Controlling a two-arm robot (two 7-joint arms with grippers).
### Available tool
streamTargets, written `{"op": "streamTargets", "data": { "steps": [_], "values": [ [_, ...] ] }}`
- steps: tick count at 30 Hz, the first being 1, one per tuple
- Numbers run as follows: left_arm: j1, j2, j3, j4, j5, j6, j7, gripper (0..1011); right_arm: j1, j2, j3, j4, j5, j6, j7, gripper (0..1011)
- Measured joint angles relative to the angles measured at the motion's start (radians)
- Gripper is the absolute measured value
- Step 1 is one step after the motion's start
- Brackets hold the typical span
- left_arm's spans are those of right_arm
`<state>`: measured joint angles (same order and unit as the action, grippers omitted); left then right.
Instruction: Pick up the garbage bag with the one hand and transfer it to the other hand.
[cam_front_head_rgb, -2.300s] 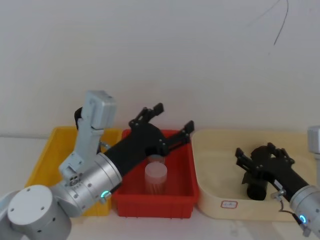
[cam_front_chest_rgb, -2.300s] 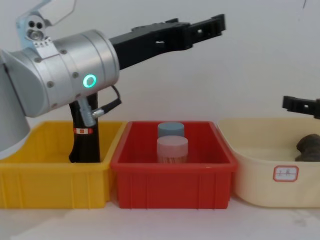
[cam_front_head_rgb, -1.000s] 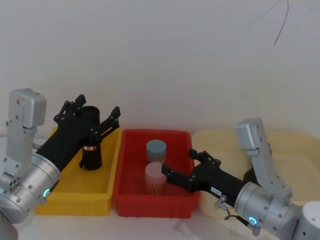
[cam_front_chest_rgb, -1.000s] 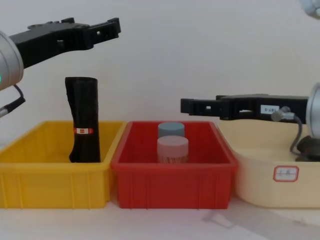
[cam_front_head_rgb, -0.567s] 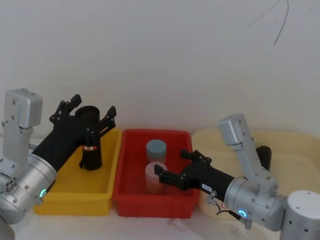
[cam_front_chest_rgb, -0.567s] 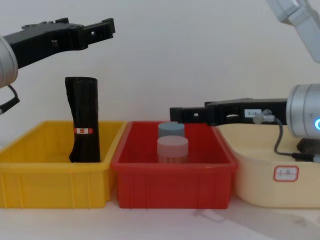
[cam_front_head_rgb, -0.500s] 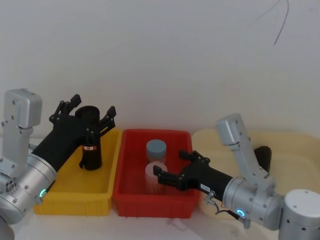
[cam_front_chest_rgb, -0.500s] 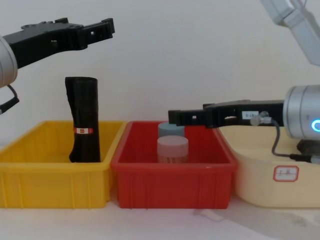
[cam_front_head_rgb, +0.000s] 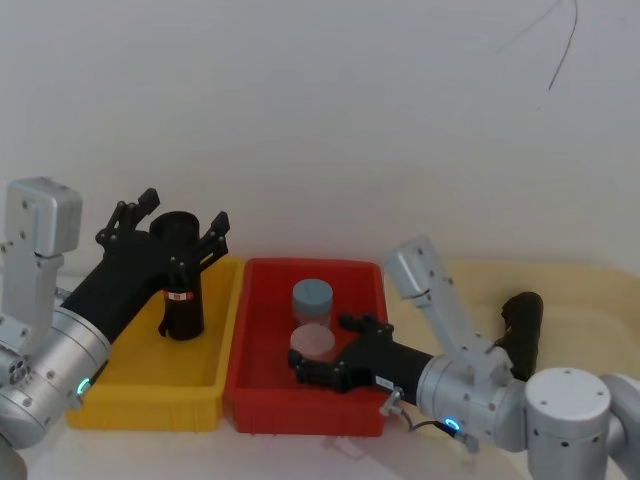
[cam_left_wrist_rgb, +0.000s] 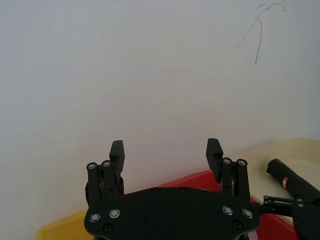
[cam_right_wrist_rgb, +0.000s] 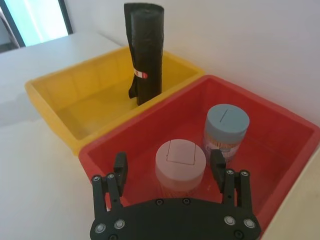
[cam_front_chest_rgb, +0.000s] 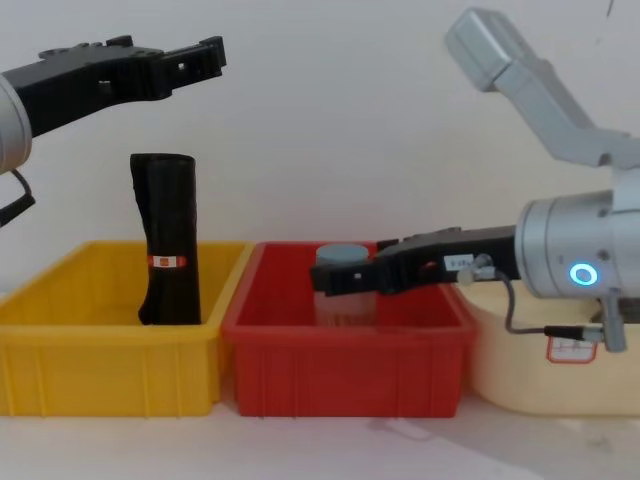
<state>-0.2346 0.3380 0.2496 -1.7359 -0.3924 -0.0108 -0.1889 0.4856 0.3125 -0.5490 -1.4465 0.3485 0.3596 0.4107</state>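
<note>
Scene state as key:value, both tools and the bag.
left tool: open, raised above the yellow bin
right tool: open, low in the red bin, fingers either side of the pink-lidded jar
garbage bag: in the beige tub, no tool touching it
labelled roll: upright in the yellow bin
blue-lidded jar: red bin, behind the pink-lidded jar
task status: bag not yet picked up

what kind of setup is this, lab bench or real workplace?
Likely a lab test bench: a plain white wall, three sorting bins in a row, yellow bin, red bin and cream tub, and few props, such as the labelled black roll.
</note>
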Motion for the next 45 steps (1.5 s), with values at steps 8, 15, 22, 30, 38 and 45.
{"op": "streamTargets", "data": {
  "steps": [8, 15, 22, 30, 38, 45],
  "values": [
    [0.001, 0.001, -0.001, -0.001, 0.000, 0.000, 0.001, 1000, 0.033, -0.019, -0.032, 0.050, -0.038, -0.006, -0.001, 1000],
    [0.001, 0.001, -0.001, -0.001, 0.000, 0.000, 0.001, 1000, 0.051, -0.032, -0.039, 0.083, -0.055, -0.015, -0.005, 1000],
    [0.001, 0.001, -0.001, -0.001, 0.000, 0.000, 0.001, 1000, 0.064, -0.043, -0.040, 0.107, -0.066, -0.022, -0.006, 1000],
    [0.001, 0.001, -0.001, -0.001, 0.000, 0.000, 0.001, 1000, 0.072, -0.055, -0.040, 0.128, -0.074, -0.022, -0.008, 1000],
    [0.001, 0.001, -0.001, -0.001, 0.000, 0.000, 0.001, 1000, 0.076, -0.065, -0.039, 0.146, -0.081, -0.016, -0.009, 993],
    [0.001, 0.001, -0.001, -0.001, 0.000, 0.000, 0.001, 1000, 0.077, -0.071, -0.036, 0.150, -0.087, -0.004, -0.015, 849]
  ]
}}
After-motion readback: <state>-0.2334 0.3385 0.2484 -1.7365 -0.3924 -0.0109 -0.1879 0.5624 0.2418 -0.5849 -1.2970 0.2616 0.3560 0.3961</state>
